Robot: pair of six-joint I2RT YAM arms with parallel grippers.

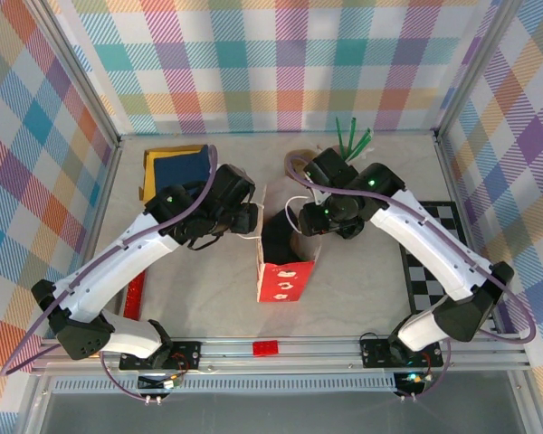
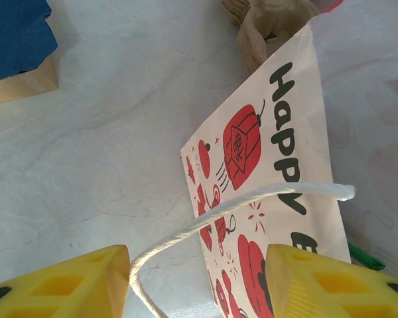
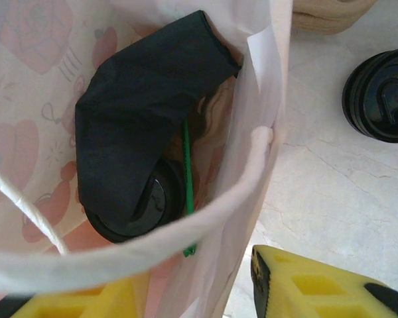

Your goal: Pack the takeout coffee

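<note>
Right gripper point(image 3: 196, 281) at 6 o'clock, jaws apart astride paper bag point(image 3: 262, 99) rim. Left gripper point(image 2: 198, 262) jaws apart, string handle point(image 2: 252, 197) looped between. Inside bag: black sheet point(image 3: 139, 112), takeout coffee point(image 3: 142, 212) beneath, green straw point(image 3: 187, 172). Second lidded cup point(image 3: 381, 93) outside, 2 o'clock.

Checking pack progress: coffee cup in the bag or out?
One in: a black-lidded cup sits deep in the open bag. A second lidded cup stands outside on the table.

Coffee lid point(image 3: 142, 209) half under dark covering point(image 3: 139, 112); outside cup point(image 3: 383, 93) edge-cropped.
</note>
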